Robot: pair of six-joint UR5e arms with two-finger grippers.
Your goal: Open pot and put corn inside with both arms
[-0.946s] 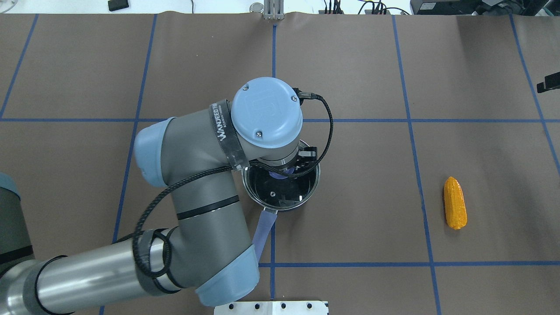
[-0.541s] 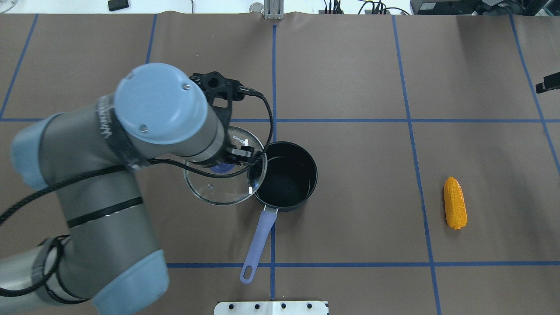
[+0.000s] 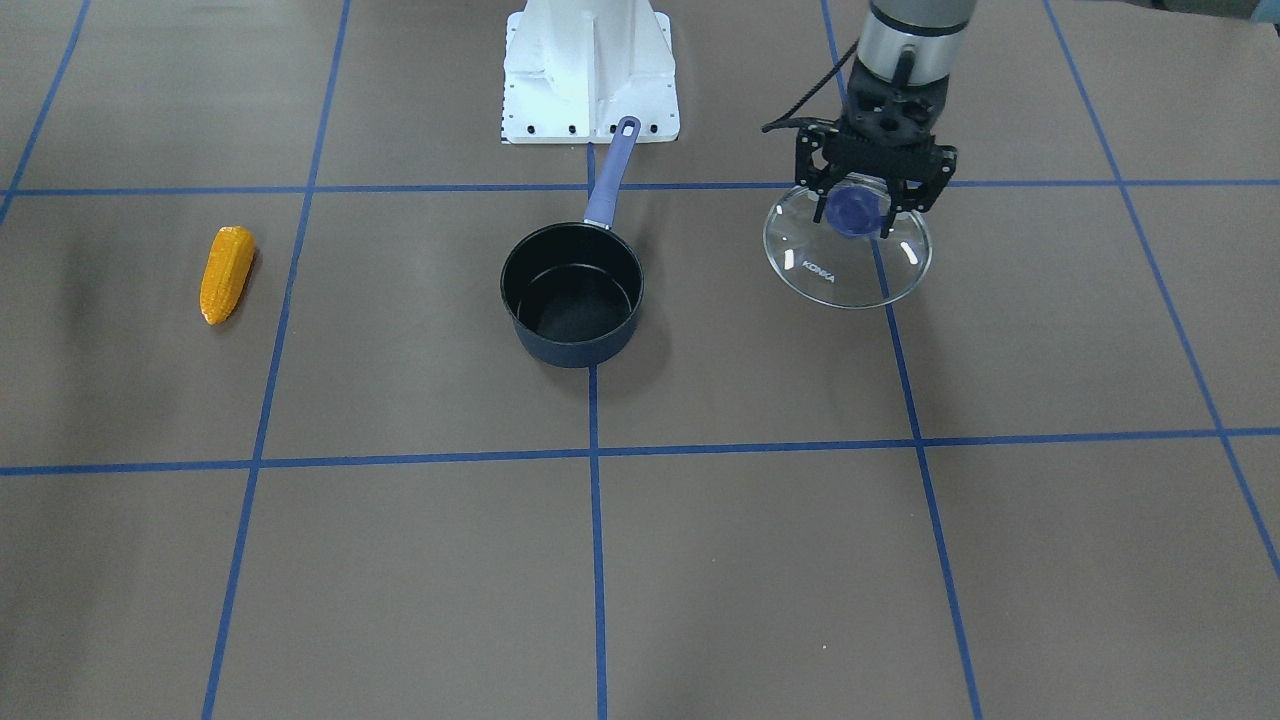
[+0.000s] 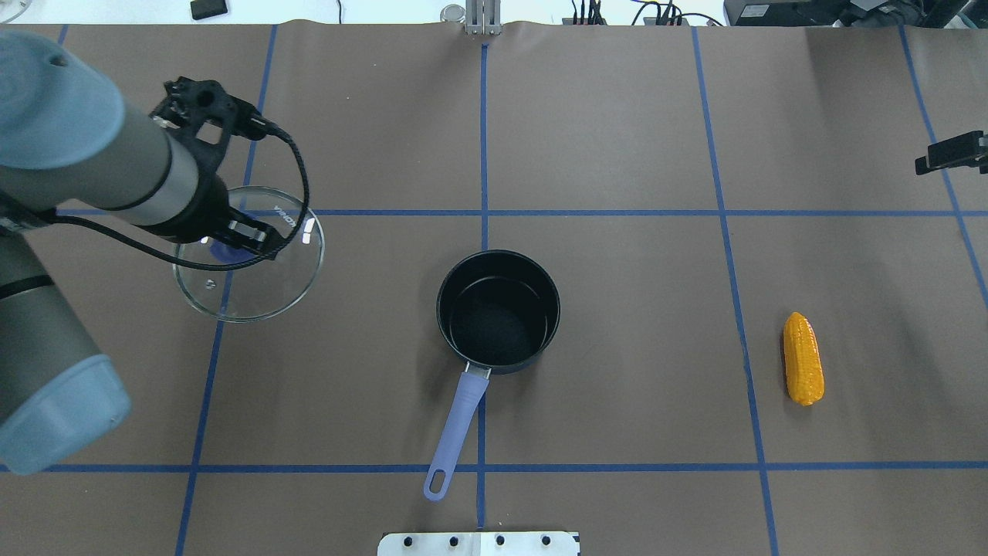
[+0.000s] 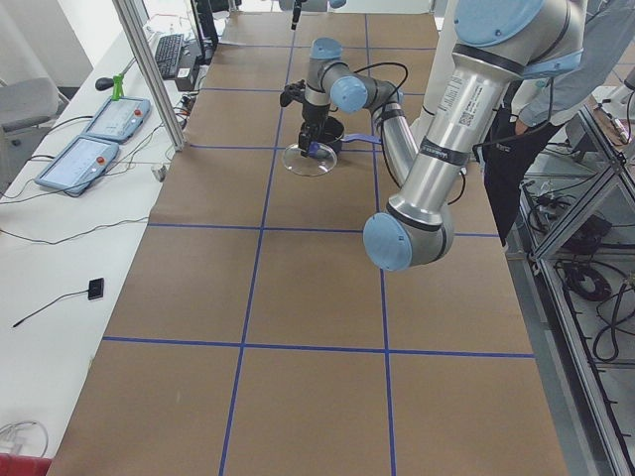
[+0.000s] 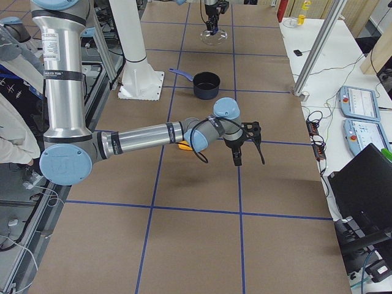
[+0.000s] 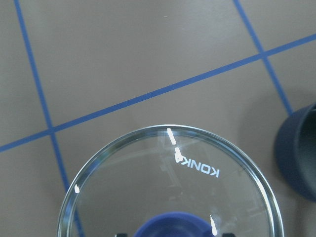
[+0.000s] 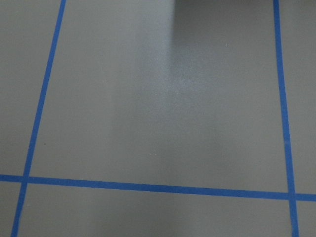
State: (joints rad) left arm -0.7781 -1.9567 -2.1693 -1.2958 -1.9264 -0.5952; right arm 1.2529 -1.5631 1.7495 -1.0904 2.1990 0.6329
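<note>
The pot [image 4: 498, 313] stands open in the middle of the table, its lavender handle [image 4: 455, 432] pointing toward the robot base; it also shows in the front-facing view [image 3: 572, 295]. My left gripper [image 4: 231, 243] is shut on the purple knob of the glass lid [image 4: 255, 286], holding it slightly tilted, high over the table to the pot's left [image 3: 850, 275]. The corn [image 4: 803, 357] lies alone on the table far right of the pot [image 3: 227, 272]. My right gripper [image 6: 236, 159] hangs over bare table beyond the corn; it is open.
The white base plate [image 3: 590, 80] sits behind the pot's handle. Blue tape lines grid the brown table cover. A person [image 5: 556, 89] stands by the robot's side. Side benches hold pendants [image 5: 99, 129] and an aluminium post [image 6: 318, 46].
My left arm lifted the lid off the pot and carried it away to the left. The pot now stands open. The corn has not moved.
</note>
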